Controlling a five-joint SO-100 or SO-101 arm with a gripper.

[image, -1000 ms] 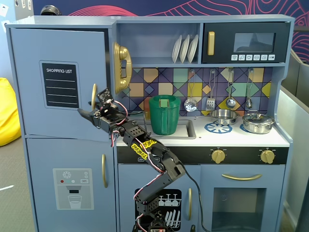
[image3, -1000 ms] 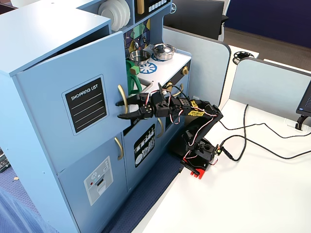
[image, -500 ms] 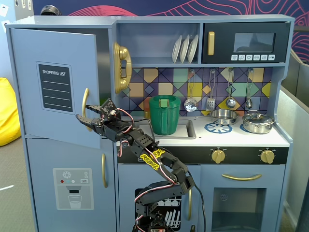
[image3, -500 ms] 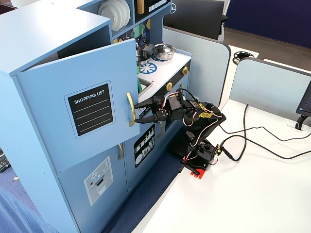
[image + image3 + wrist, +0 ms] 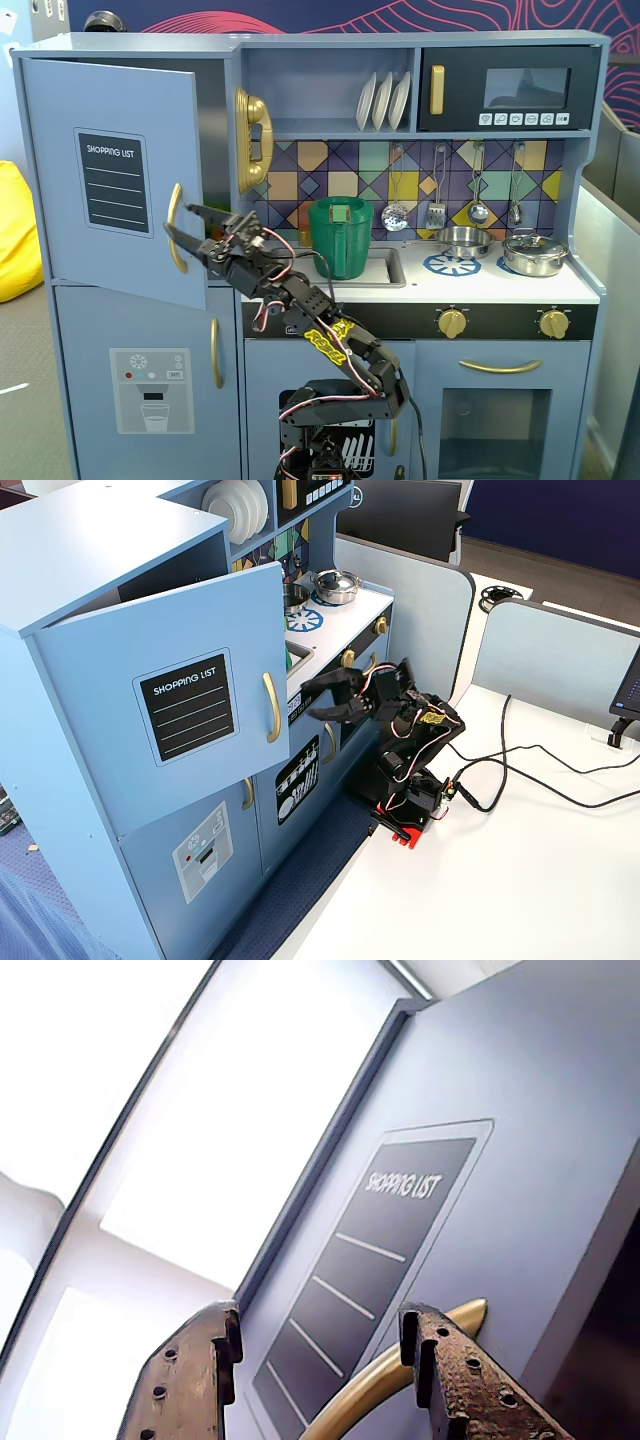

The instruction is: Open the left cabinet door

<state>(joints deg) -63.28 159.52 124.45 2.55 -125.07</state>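
The gripper (image 5: 180, 222) stood wide open, its two dark fingers spread and holding nothing; in a fixed view the fingertips (image 5: 190, 209) lay at left of centre, just beside the gold bar handle (image 5: 174, 241), and contact could not be confirmed. In the wrist view the gripper (image 5: 320, 1332) occupied the lower edge of the frame, with the handle (image 5: 385, 1375) curving up between the two fingers and no closure on it. In another fixed view the gripper (image 5: 318, 696) sat near mid-frame, apart from the handle (image 5: 271, 708) by a visible gap. Behind it the arm (image 5: 330, 345) rose from a base at the lower centre of the frame, bent at the elbow, and reached up and leftward. The left cabinet door (image 5: 115, 180), bearing the "SHOPPING LIST" panel (image 5: 114, 183), filled the upper left of the frame and stood ajar, its handle edge swung out from the cabinet (image 5: 110, 540).
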